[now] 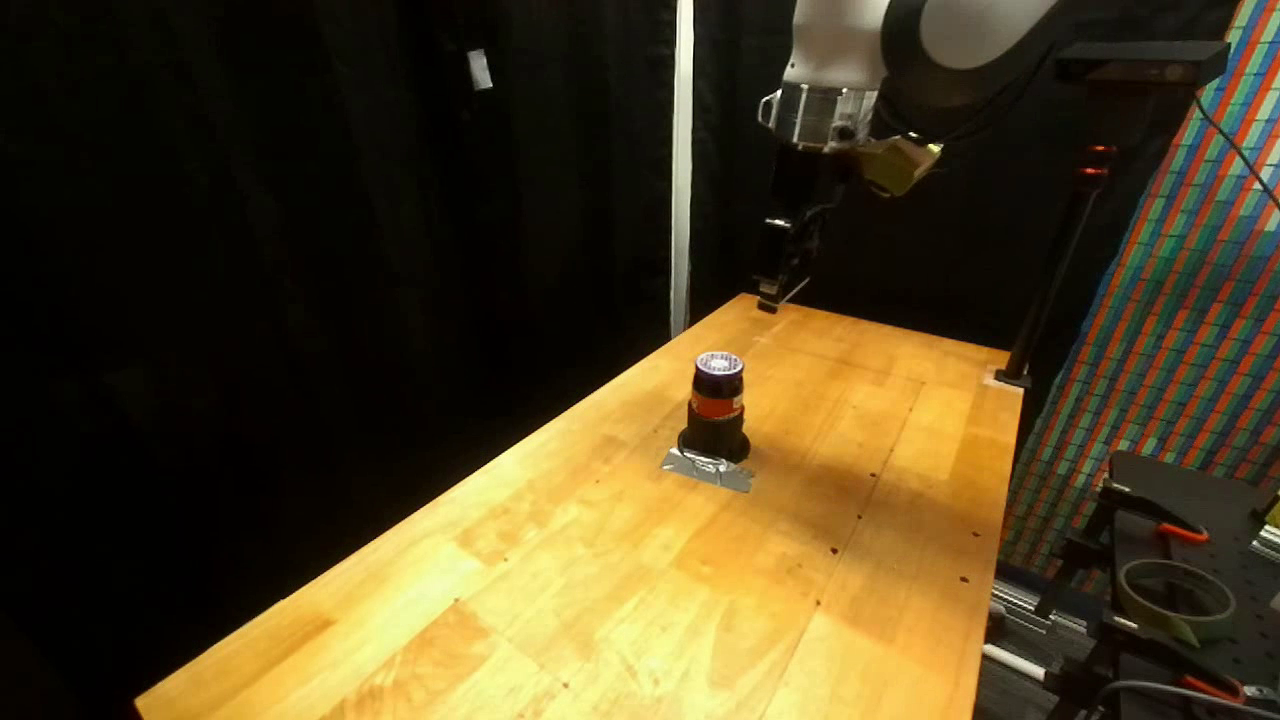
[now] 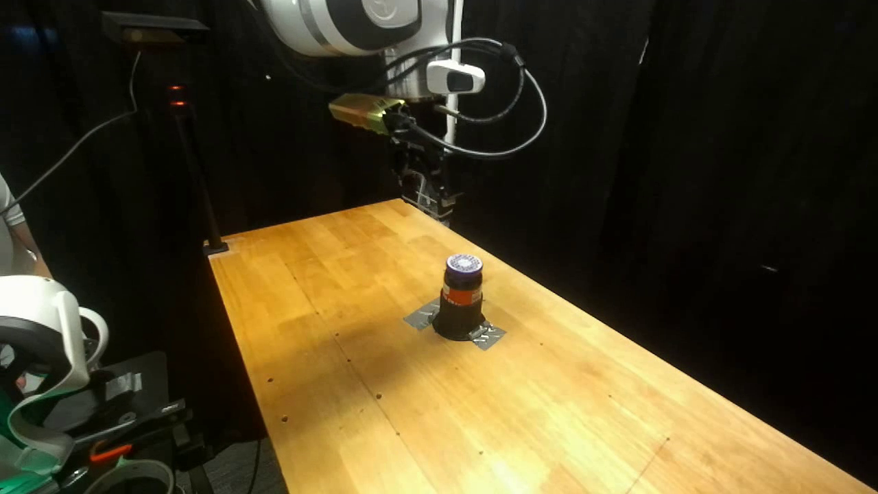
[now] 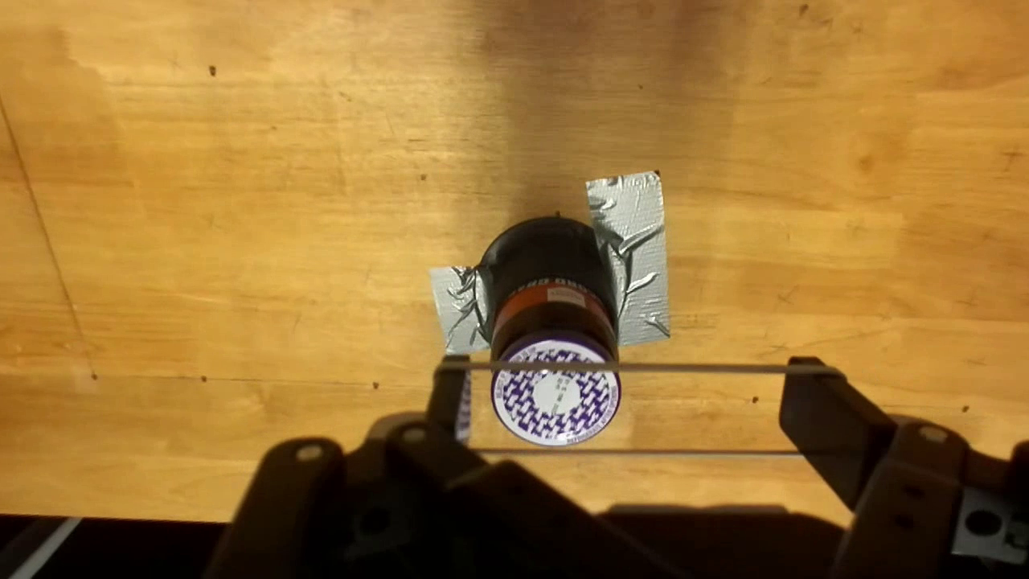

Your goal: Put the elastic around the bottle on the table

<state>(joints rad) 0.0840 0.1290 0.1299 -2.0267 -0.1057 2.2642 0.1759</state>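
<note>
Fingers (image 3: pixel 834 426) spread, a Robotiq gripper (image 3: pixel 631 384) stretches an elastic band (image 3: pixel 699 368) higher than the bottle (image 1: pixel 717 407), upright nearer one long edge of the tabletop (image 1: pixel 640 600); lowered off-centre, the band could snag the lid (image 3: pixel 556 396).

Jaws stand wide apart; elastic (image 3: pixel 699 368) stretched taut between them in two strands. Bottle (image 3: pixel 555 320) upright in black holder (image 3: pixel 543 253) on counter (image 3: pixel 281 193), lid (image 3: pixel 556 396) showing between the jaws, nearer one. Silver tape (image 3: pixel 643 257) flanks the holder beyond the jaws.

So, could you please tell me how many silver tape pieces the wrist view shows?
2: smaller piece left of the bottle, larger piece to its right; more could hide behind it.
</note>
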